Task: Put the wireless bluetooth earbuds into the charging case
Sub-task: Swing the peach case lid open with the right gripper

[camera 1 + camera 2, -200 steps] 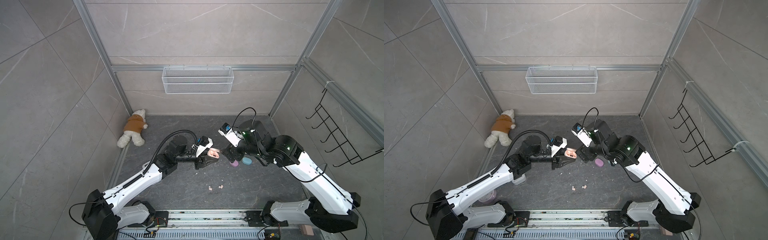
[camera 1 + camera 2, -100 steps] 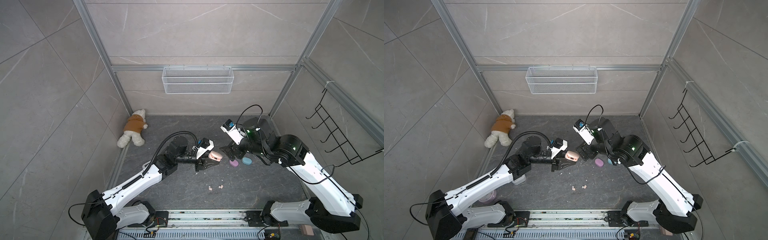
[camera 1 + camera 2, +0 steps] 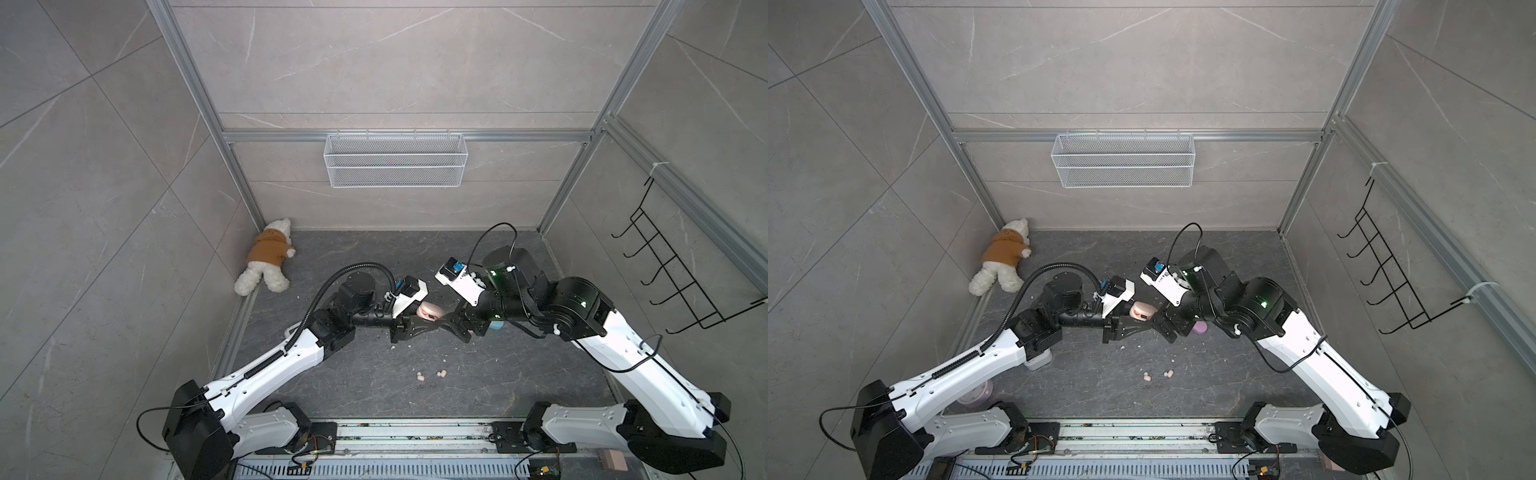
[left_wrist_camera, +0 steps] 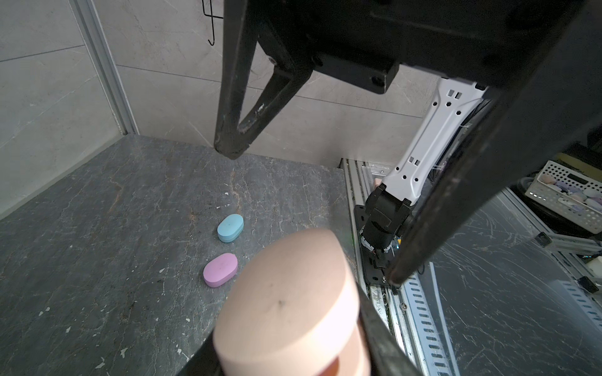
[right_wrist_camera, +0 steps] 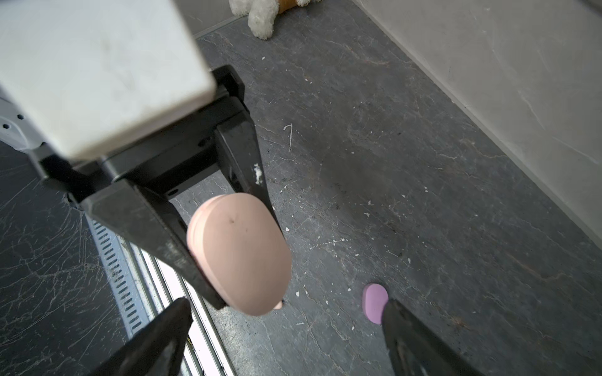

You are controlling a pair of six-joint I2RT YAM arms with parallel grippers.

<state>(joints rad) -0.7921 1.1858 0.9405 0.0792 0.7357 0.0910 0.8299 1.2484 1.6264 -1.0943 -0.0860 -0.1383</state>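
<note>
A peach charging case (image 3: 430,311) (image 3: 1141,311) hangs above the dark table, with my left gripper (image 3: 428,323) (image 4: 286,351) shut on it. A seam shows between its lid and base (image 5: 239,254). My right gripper (image 3: 454,323) (image 5: 283,338) stands open right in front of the case, its fingers (image 4: 231,140) spread wide and touching nothing. Two peach earbuds (image 3: 421,377) (image 3: 441,373) lie loose on the table nearer the front edge, and both top views show them (image 3: 1147,377). No earbud is in either gripper.
A lilac case (image 4: 220,269) (image 3: 1200,328) and a light blue case (image 4: 230,228) (image 3: 495,325) lie shut on the table under the right arm. A teddy bear (image 3: 266,262) lies in the back left corner. A wire basket (image 3: 395,160) and a hook rack (image 3: 673,266) hang on the walls.
My right gripper has swung in toward the peach case and now faces it closely. The left gripper with the case has hardly moved.
</note>
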